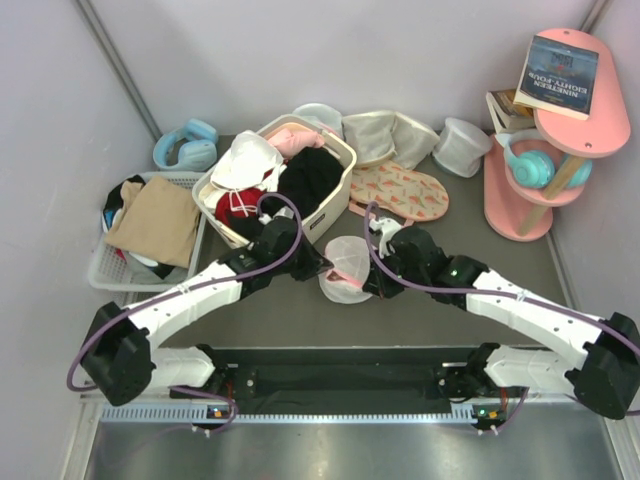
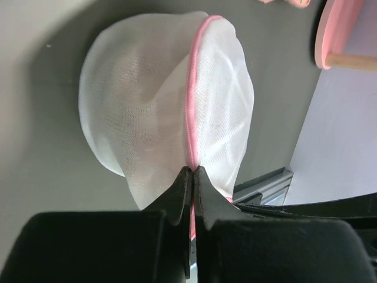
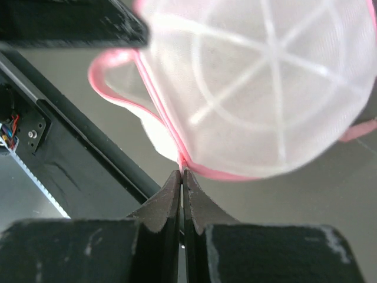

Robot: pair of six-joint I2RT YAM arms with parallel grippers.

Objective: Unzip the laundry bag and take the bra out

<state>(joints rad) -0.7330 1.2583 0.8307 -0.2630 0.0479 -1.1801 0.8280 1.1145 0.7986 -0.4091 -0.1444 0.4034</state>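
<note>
The grey table bears a cream basket, white crate, blue headphones and pink cloth.

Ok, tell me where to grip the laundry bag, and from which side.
Grip the pink rim of the laundry bag edge-on, one arm from each side. It is a thin raised cord that shut jaws can pinch, while the domed mesh would likely slip. The left gripper and right gripper both pinch it there.

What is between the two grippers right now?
The laundry bag, as the top view shows. The left gripper and the right gripper are each shut on its pink rim, clear in the wrist views; nothing else lies between them.
</note>
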